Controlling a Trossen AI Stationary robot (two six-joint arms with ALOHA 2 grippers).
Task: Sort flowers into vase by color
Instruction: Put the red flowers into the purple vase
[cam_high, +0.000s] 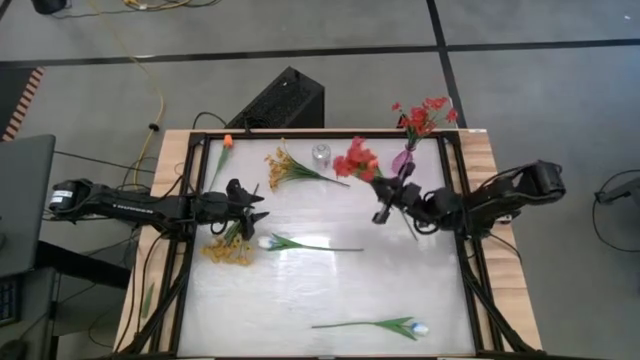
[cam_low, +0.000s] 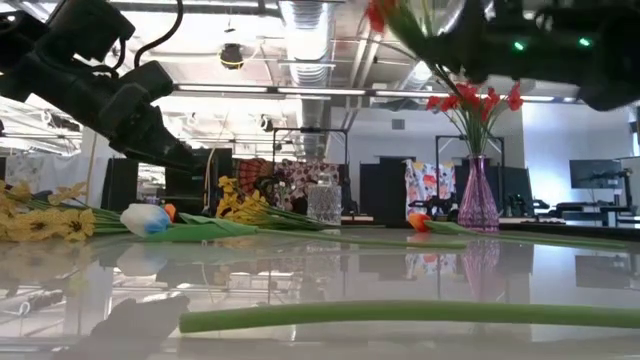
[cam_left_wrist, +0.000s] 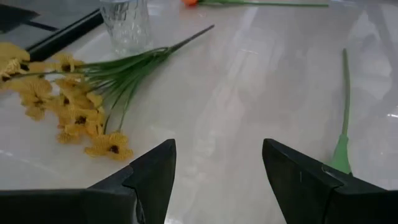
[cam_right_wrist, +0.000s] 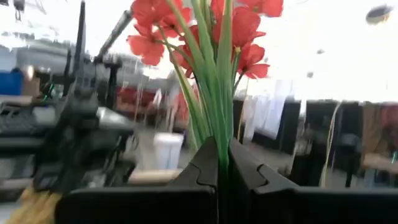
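My right gripper (cam_right_wrist: 217, 163) holds a red flower (cam_high: 358, 160) by its stems, near the purple vase (cam_high: 403, 160). My left gripper (cam_left_wrist: 217, 168) is partly open above the table (cam_high: 330, 290).

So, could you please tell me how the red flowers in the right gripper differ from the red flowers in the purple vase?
The red flowers in the right gripper form a bunch lifted off the table, with shut fingers clamping the stems; those in the purple vase stand unheld. The held bunch is near the middle of the table's far edge; the vase stands at the far right corner. Both are red on green stems.
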